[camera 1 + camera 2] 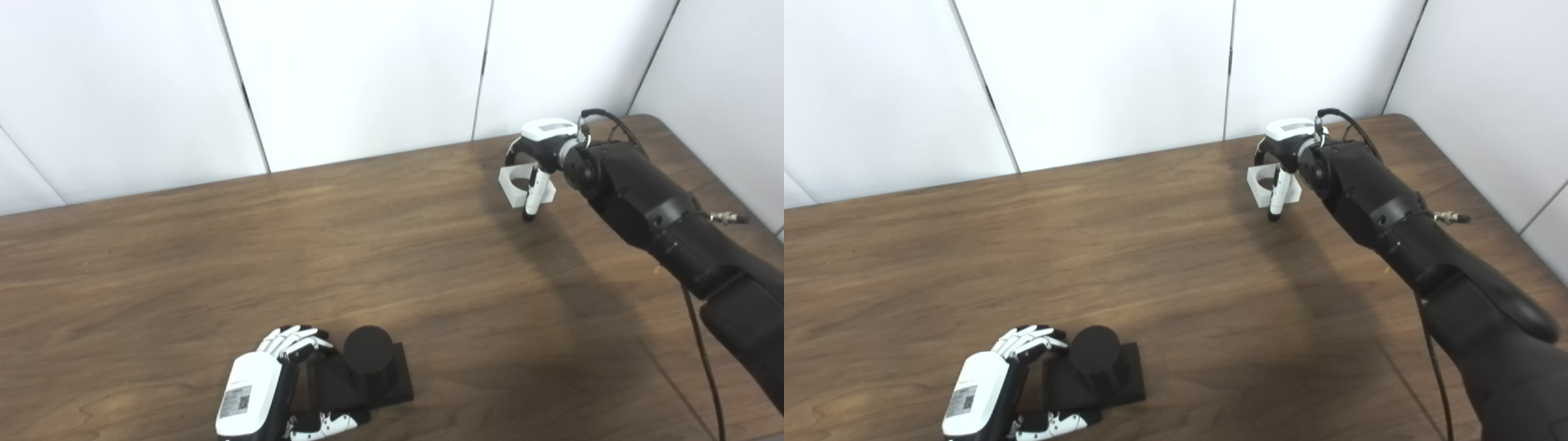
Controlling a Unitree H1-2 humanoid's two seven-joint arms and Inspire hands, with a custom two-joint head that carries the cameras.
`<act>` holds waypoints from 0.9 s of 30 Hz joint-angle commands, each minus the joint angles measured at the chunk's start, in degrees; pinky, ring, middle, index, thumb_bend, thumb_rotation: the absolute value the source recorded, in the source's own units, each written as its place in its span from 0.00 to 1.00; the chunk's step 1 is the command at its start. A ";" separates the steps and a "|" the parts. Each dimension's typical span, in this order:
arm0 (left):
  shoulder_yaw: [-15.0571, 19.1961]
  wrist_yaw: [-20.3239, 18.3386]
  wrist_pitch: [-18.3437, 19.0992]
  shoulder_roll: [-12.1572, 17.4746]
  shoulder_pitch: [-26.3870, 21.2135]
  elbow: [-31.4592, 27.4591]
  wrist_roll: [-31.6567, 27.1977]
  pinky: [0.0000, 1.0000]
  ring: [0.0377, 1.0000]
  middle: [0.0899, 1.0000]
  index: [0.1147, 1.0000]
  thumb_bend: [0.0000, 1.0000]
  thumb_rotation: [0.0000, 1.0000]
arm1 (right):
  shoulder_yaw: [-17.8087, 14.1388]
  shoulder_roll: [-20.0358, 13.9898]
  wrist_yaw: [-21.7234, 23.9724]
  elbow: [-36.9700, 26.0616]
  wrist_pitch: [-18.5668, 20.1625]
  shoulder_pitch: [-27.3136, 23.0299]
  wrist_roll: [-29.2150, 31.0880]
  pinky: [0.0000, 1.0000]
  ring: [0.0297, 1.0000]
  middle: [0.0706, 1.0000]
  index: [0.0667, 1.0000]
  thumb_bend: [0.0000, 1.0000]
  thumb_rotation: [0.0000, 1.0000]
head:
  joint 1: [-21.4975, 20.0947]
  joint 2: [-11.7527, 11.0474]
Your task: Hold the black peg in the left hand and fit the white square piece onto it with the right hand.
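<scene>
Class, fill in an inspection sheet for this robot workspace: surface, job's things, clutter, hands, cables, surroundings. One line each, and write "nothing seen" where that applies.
Surface: brown wooden table, grain visible, arm shadows across the right half.
Job's things: black peg upright on its square black base, near the front edge; white square piece with a round hole, far right.
Clutter: nothing seen.
Hands: left hand closed on the peg's base; right hand open around the white square piece, which is still on the table.
Cables: black cable trailing along the right arm; a short loop at the wrist.
Surroundings: white wall panels behind and to the right.
</scene>
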 commanded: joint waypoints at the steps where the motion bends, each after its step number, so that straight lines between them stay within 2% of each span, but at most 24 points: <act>1: -0.79 -3.20 0.73 0.56 1.58 0.34 0.49 0.86 0.82 0.74 0.42 0.52 0.04 | -0.82 -2.08 -2.02 -0.18 -1.21 -1.81 -1.02 0.93 0.97 0.88 0.67 0.86 0.15 | 0.14 0.20; 7: -0.70 -2.89 0.35 0.64 1.51 0.68 0.31 0.86 0.82 0.73 0.42 0.52 0.04 | -1.33 -2.43 -4.22 0.03 -3.34 -1.04 -0.64 0.88 0.93 0.83 0.58 0.84 0.14 | 0.06 0.23; 8: -0.68 -2.77 0.25 0.64 1.51 0.77 0.26 0.86 0.82 0.73 0.42 0.52 0.04 | -1.49 -2.45 -4.66 0.06 -3.72 -0.88 -0.51 0.88 0.93 0.82 0.52 0.68 0.14 | 0.06 0.23; 9: -0.66 -2.70 0.18 0.65 1.51 0.82 0.24 0.86 0.82 0.73 0.42 0.52 0.04 | -1.74 -2.46 -5.15 0.08 -4.13 -0.70 -0.29 0.88 0.92 0.82 0.49 0.61 0.14 | 0.07 0.29; 11: -0.68 -2.68 0.17 0.66 1.48 0.84 0.34 0.85 0.82 0.73 0.42 0.52 0.04 | -2.13 -2.43 -5.64 0.17 -4.41 -0.47 -0.16 0.87 0.92 0.81 0.46 0.54 0.14 | 0.09 0.31; 18: -0.64 -2.83 0.41 0.62 1.49 0.67 0.53 0.86 0.82 0.74 0.42 0.52 0.04 | -3.25 -2.35 -7.36 -0.01 -4.94 0.44 0.03 0.84 0.90 0.79 0.45 0.52 0.13 | 0.14 0.29; 27: -0.61 -2.50 0.19 0.54 1.15 1.11 0.63 0.85 0.82 0.73 0.42 0.52 0.04 | -3.81 -2.29 -12.21 -0.10 -7.28 1.78 -0.69 0.78 0.83 0.73 0.45 0.52 0.13 | 0.29 0.13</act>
